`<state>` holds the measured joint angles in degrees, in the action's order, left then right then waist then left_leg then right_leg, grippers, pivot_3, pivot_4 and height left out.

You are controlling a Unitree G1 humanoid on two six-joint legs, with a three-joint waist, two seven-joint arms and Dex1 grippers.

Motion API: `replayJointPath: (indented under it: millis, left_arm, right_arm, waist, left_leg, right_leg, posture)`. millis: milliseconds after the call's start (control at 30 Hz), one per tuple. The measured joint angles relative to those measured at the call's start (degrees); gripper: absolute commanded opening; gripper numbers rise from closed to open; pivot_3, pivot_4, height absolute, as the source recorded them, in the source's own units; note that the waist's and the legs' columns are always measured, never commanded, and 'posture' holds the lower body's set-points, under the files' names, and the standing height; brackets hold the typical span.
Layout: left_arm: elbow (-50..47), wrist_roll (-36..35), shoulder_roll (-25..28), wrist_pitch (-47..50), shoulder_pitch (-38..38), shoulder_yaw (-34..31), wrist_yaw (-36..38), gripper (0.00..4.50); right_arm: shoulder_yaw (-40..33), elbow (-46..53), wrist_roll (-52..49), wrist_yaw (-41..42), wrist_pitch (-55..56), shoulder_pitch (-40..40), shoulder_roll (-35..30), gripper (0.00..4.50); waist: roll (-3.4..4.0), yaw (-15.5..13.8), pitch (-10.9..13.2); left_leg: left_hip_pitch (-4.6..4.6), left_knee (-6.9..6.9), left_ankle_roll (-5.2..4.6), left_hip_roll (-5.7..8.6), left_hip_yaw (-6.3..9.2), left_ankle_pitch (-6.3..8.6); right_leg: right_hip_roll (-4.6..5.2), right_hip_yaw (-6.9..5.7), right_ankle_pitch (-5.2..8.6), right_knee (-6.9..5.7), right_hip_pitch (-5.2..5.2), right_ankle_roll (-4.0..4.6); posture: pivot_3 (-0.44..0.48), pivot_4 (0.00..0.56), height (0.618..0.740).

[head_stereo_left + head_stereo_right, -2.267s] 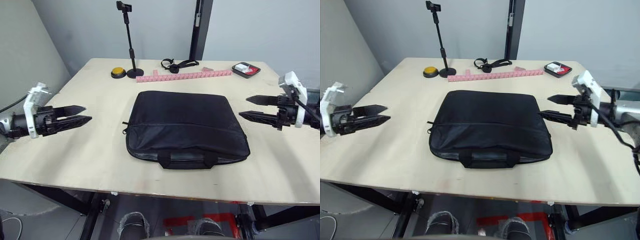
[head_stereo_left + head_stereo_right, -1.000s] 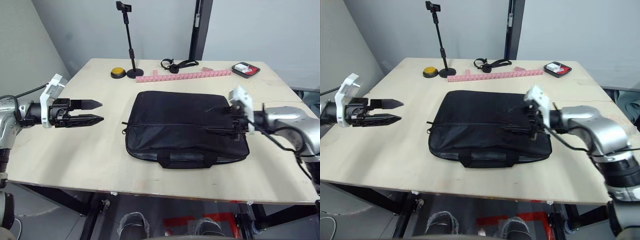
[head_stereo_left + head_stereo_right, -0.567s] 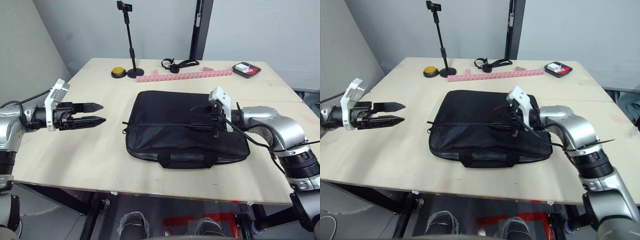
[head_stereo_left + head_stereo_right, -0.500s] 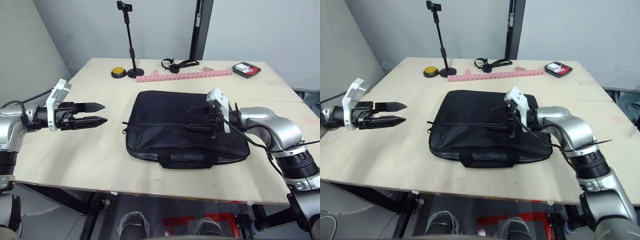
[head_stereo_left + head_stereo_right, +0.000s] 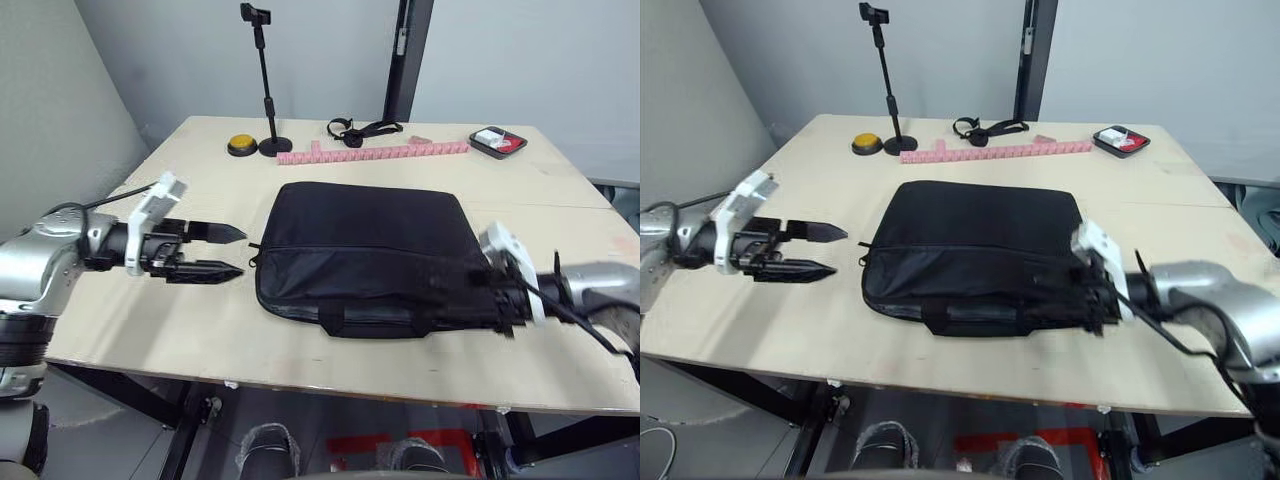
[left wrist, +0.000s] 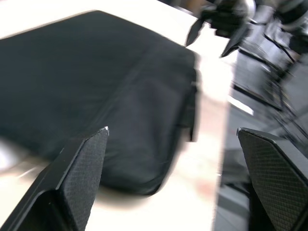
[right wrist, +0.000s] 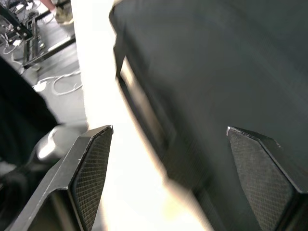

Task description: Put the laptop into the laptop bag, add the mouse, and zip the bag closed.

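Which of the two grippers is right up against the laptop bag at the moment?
The right gripper, at the laptop bag's front right corner. The left gripper hangs open over the table, just short of the bag's left edge.

I'm looking at a pale wooden counter (image 5: 200,330) standing against grey walls (image 5: 150,60), a dark pillar (image 5: 403,55) rising behind.

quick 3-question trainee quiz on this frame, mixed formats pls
1. True or false: the left tool is open and apart from the laptop bag.
2. Which bag corner is the right tool at? A near right, B far left, C far right.
3. Fill in: the yellow button sits beside the base of the ____.

Key: 1 true; 2 A; 3 phone stand.
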<state>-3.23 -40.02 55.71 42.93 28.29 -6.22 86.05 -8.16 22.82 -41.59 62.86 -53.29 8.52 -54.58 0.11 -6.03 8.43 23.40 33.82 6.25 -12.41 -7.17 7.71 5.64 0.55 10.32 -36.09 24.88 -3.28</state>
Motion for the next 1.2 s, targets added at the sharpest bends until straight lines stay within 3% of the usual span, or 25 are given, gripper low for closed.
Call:
replayJointPath:
  millis: [167, 400, 667, 900, 1200]
  left_arm:
    - [-5.55, -2.61, -2.47, 1.81, 3.59, 3.13, -0.15, 4.5]
    - [-6.77, -4.28, -3.99, 3.14, 8.57, 5.79, 0.19, 4.5]
    - [-6.35, -4.16, -4.06, 3.28, 9.78, 7.06, 0.43, 4.5]
    - [-3.95, -3.09, -4.03, 2.97, 10.1, 7.11, 0.37, 4.5]
    - [-2.97, -2.84, -4.03, 2.55, 10.08, 7.08, -0.15, 4.5]
  right_arm:
    - [-3.34, -1.3, -1.7, -0.85, -0.18, -4.07, 0.51, 2.44]
    - [-2.56, -6.81, -0.29, -3.19, 2.0, -5.06, 3.99, 0.04]
    - [4.33, -10.71, 6.45, -6.06, 6.81, -3.64, 7.22, 0.04]
    - [6.18, -10.3, 6.33, -6.71, 6.72, -1.68, 10.63, 0.04]
    - [7.21, -4.09, 1.58, -4.14, 3.02, 0.04, 9.9, 0.04]
  waist:
    - [-0.03, 0.6, -0.04]
    - [-0.05, 0.66, -0.09]
    - [-0.05, 0.61, -0.1]
    - [-0.05, 0.77, -0.1]
    - [-0.04, 0.77, -0.1]
  left_leg:
    - [-0.28, 0.0, 0.0, 0.01, -0.25, 0.0]
    - [-0.29, -0.02, -0.02, 0.04, -0.48, 0.01]
    - [-0.28, -0.06, -0.01, 0.04, -0.49, 0.01]
    - [-0.31, -0.06, -0.01, 0.03, -0.51, 0.01]
    - [-0.32, -0.11, -0.01, 0.03, -0.56, 0.01]
  right_leg:
    - [-0.04, 0.37, 0.0, -0.19, -0.02, 0.0]
    - [-0.06, 0.59, 0.0, -0.12, 0.09, -0.01]
    - [-0.06, 0.61, 0.0, -0.1, 0.12, -0.01]
    - [-0.08, 0.63, 0.0, -0.12, 0.13, -0.01]
    - [-0.09, 0.69, 0.0, -0.11, 0.15, -0.01]
  posture:
    - [0.0, 0.15, 0.739]
    - [0.0, 0.15, 0.739]
    - [0.0, 0.15, 0.739]
    - [0.0, 0.15, 0.739]
    - [0.0, 0.15, 0.739]
